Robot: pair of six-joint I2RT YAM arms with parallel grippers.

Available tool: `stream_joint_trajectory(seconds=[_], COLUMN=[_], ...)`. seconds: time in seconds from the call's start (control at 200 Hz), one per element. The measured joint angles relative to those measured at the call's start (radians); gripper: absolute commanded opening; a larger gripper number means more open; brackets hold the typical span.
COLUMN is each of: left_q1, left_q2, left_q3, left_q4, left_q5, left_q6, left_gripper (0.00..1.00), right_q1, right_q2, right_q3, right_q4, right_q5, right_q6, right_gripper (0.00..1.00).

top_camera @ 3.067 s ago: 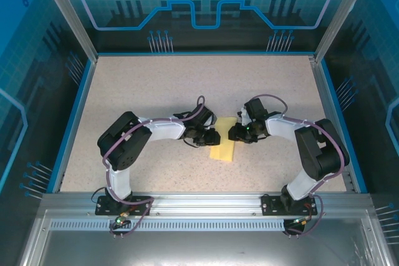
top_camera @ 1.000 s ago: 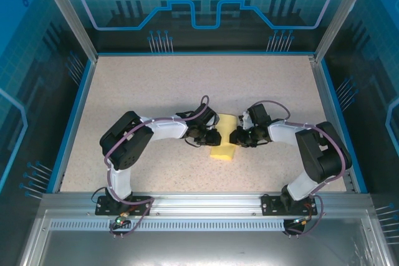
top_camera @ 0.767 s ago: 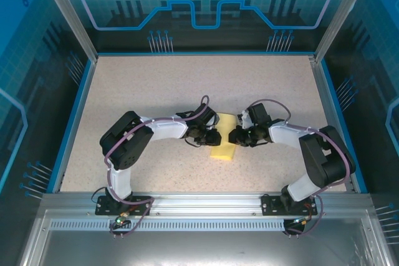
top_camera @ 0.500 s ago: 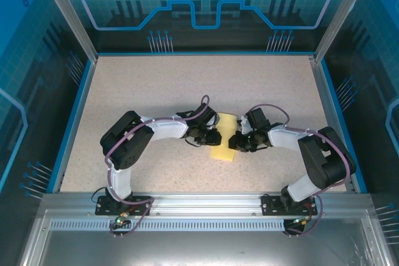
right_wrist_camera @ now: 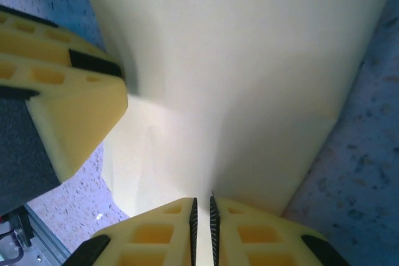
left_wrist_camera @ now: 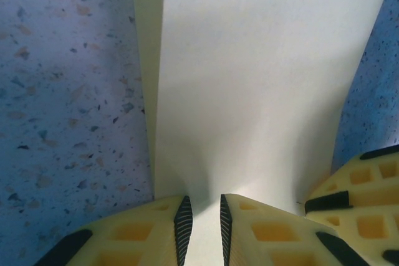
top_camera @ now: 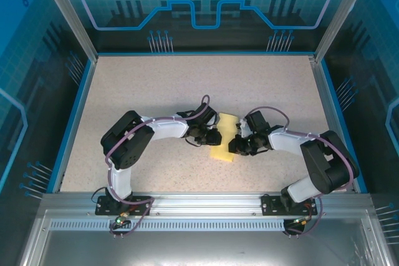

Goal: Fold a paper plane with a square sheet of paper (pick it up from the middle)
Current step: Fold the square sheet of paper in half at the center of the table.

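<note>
One paper sheet (top_camera: 223, 151), two hands (left_wrist_camera: 203, 216) (right_wrist_camera: 202, 215), one table (top_camera: 156, 85).

Both arms folded at the elbows, forearms angled inward toward each other, left gripper (left_wrist_camera: 204, 209) fingers pinched on the paper sheet (left_wrist_camera: 249, 91), right gripper (right_wrist_camera: 202, 209) fingers nearly touching, clamped on the same sheet.

Speckled beige table (top_camera: 156, 85), blue patterned walls (top_camera: 206, 4), aluminium rail (top_camera: 187, 202)
</note>
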Motion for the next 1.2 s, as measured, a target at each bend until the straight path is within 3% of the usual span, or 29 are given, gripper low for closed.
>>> stream_joint_trajectory(seconds=[0.39,0.835,1.2], left_q1=[0.0,0.0,0.001], left_q2=[0.008,0.008,0.008], left_q3=[0.014,0.014,0.014], left_q4=[-0.011,-0.011,-0.011], left_q5=[0.0,0.0,0.0], left_q6=[0.015,0.021,0.022], left_gripper=[0.25,0.24,0.25], right_q1=[0.037,0.085,0.124], right_q2=[-0.032,-0.175,-0.073], right_q3=[-0.042,-0.074,-0.074], right_q4=[-0.002,-0.047,0.0], right_q5=[0.023,0.051,0.048], right_q6=[-0.004,0.044,0.06], right_gripper=[0.15,0.14,0.14])
